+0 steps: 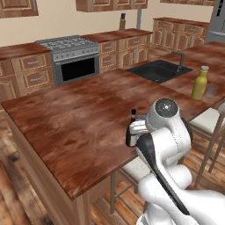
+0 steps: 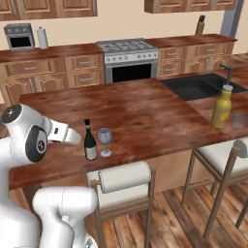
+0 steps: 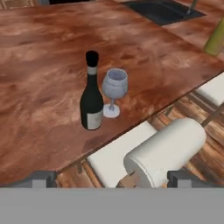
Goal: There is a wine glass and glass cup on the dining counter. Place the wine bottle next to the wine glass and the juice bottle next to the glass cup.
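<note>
Reddish-brown wood grain covers the counter, a long island top that runs across the room, with plank flooring below it. On the far wall stands a row of wooden cabinets under a matching top, with a toaster oven and a paper-towel roll at the far left, then a steel stove with a dark oven door, then a knife block further right.

Going left to right along the island's near edge: the gripper hangs back from the edge, its jaws spread wide apart and holding nothing, with both small dark tips at the bottom of the hand view. Ahead of it the wine bottle stands upright on the wood, and the wine glass stands upright just beside it on the right, the two apart by a narrow gap. A stool with a white cushion sits below them.

Further right a black sink with a dark tap is set into the top. Near the right end the juice bottle stands upright, and the cup stands just beside it on the right. Another white-cushioned stool sits under that end.
</note>
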Controlling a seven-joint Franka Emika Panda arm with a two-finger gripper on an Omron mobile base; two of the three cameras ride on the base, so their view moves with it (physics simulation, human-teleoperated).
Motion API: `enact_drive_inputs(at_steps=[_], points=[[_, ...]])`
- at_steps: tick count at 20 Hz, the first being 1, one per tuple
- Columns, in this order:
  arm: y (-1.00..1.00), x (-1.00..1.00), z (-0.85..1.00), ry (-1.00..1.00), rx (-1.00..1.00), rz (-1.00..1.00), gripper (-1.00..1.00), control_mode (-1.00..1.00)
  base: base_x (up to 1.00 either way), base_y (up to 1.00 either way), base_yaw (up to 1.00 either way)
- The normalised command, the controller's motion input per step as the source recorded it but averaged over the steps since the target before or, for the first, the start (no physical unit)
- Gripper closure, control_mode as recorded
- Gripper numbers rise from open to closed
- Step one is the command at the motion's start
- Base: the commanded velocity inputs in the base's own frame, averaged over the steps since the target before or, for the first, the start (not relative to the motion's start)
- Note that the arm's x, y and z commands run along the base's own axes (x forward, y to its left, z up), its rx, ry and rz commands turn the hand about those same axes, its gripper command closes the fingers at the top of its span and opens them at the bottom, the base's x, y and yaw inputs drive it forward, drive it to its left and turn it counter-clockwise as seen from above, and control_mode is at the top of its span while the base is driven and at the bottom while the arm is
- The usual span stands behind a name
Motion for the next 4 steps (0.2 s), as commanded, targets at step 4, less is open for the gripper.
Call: enact_drive_inputs(at_steps=[4], points=[[-0.17,-0.53,0.21,0.32,0.00,0.15,-1.00,-1.00,0.00,0.00,0.00]])
